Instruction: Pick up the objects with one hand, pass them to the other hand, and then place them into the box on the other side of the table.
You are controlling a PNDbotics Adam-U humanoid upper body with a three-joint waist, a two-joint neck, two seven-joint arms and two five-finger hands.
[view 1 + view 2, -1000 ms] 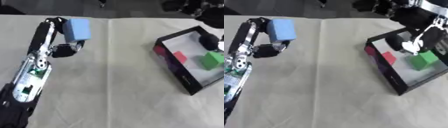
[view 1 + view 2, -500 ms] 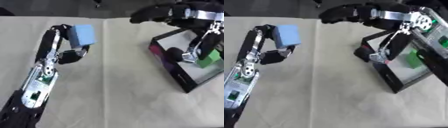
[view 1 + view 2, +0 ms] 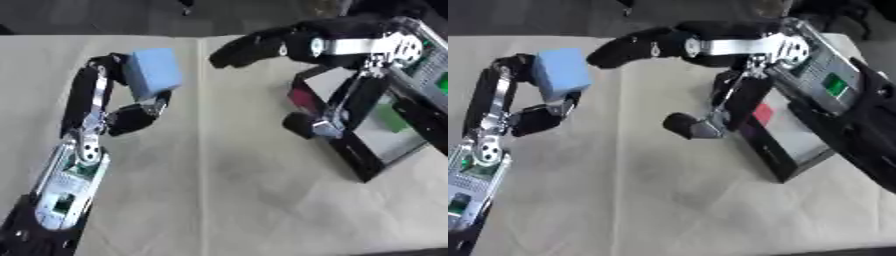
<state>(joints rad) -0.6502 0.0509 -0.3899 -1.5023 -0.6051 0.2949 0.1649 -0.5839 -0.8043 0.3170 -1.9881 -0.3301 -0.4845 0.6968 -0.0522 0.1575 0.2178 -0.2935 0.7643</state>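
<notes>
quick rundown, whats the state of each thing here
light blue block: held above the table by the left robot hand
left robot hand: curled round the block
right robot hand: open, reaching toward the block, holding nothing
black box: open-topped, a green block and a red block inside
</notes>
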